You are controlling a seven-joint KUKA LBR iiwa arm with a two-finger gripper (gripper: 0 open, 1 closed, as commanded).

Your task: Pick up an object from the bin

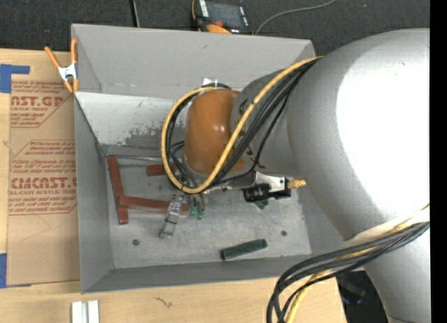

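My gripper point(188, 201) is low over the middle of the bin floor, mostly hidden under the arm's fittings. Right at it lies a small grey metal piece point(169, 224), beside a small green bit point(198, 210). A red-brown plastic frame piece point(119, 192) lies just to the left. It has a long upright bar and a side arm that runs up to the gripper. A dark green stick point(244, 249) lies near the front wall, apart from the gripper.
A black and white thing with a yellow tip point(268, 189) lies at the right of the floor, close under the arm. The arm and its cables cover the bin's right half. Sloping walls close in at the back and left.
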